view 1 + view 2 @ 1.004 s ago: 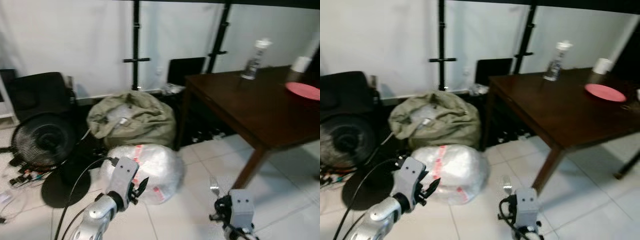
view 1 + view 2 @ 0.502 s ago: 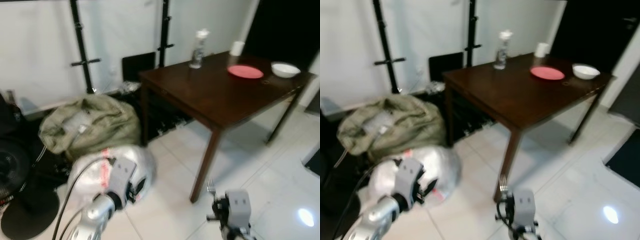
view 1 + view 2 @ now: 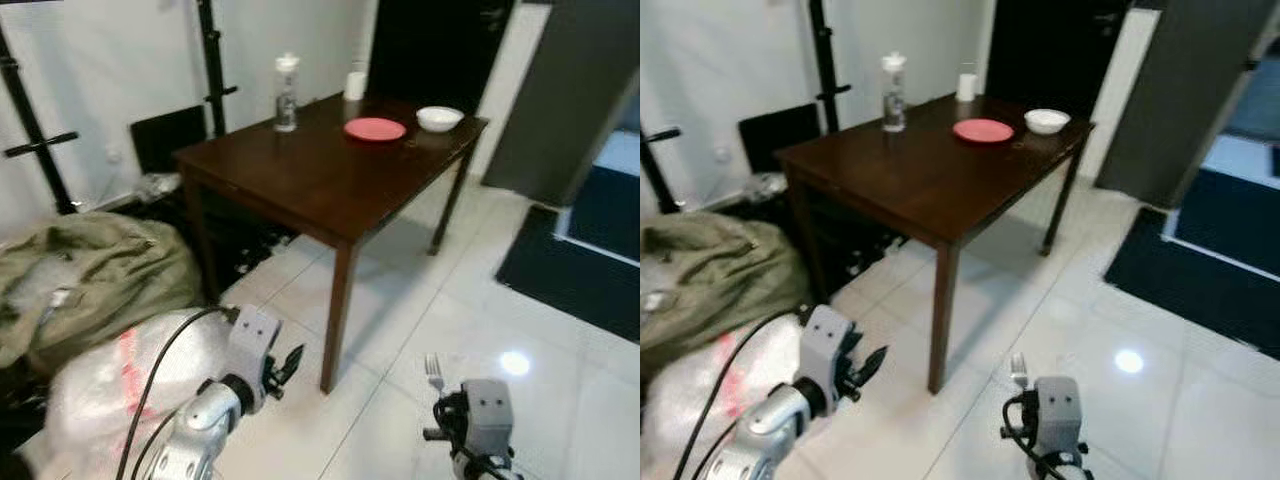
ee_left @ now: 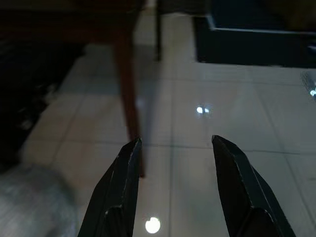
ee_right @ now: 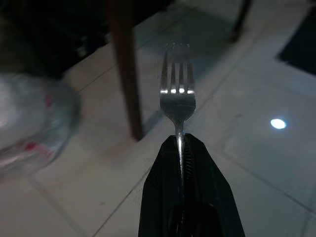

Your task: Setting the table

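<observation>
A dark wooden table stands ahead. On its far end lie a red plate, a white bowl, a clear bottle and a white cup. My right gripper is above the floor tiles, short of the table, and is shut on a silver fork whose tines point up. My left gripper is open with nothing between its fingers, held near the table's front leg.
An olive bag and a clear plastic bundle lie on the floor at my left. Black stands rise by the white wall. A dark doormat lies at the right near a doorway. White tiles stretch in front of the table.
The camera has swung to the right: the table has shifted to the middle of view, and the fan has left the picture. Both grippers have swung with the camera; the fork stays held.
</observation>
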